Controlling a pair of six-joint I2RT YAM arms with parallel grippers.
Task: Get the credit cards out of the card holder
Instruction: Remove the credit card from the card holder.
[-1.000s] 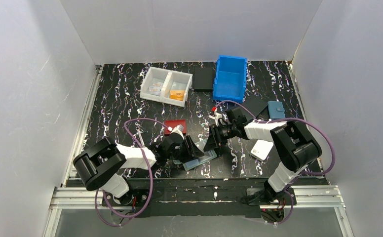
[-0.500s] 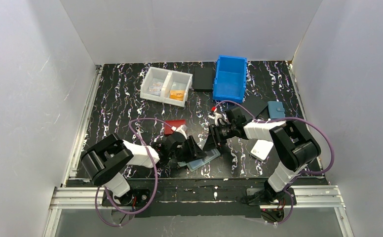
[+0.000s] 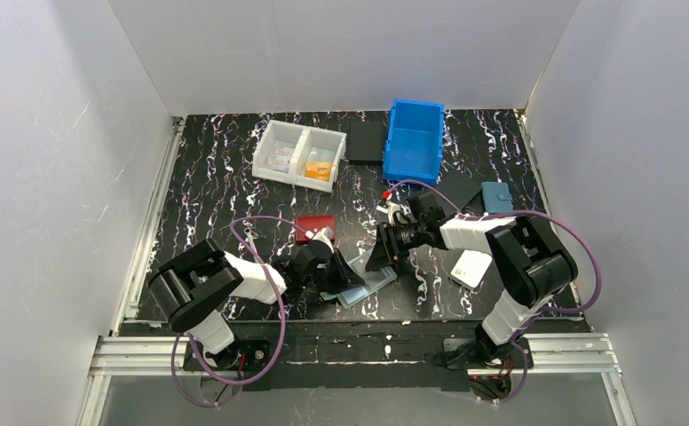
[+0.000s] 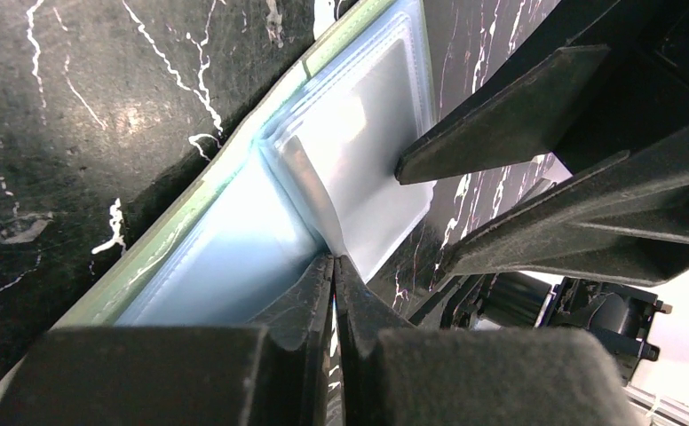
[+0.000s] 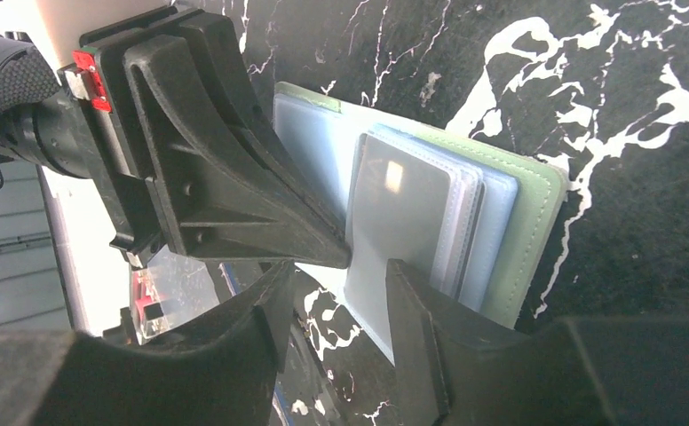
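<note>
Card holder point(image 5: 536, 232): open, sage-green rim, clear bluish sleeves point(image 5: 403, 204) fanned.
Left fingers point(image 4: 305, 297): together, tips at one sleeve.
Right fingers point(image 5: 416, 324): apart, sleeve edge between.

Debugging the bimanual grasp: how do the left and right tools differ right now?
The left tool is shut; the right tool is open. The left tool pinches a clear sleeve of the card holder; the right tool only straddles a sleeve edge, jaws apart. Both work at the open card holder, tips close together.
</note>
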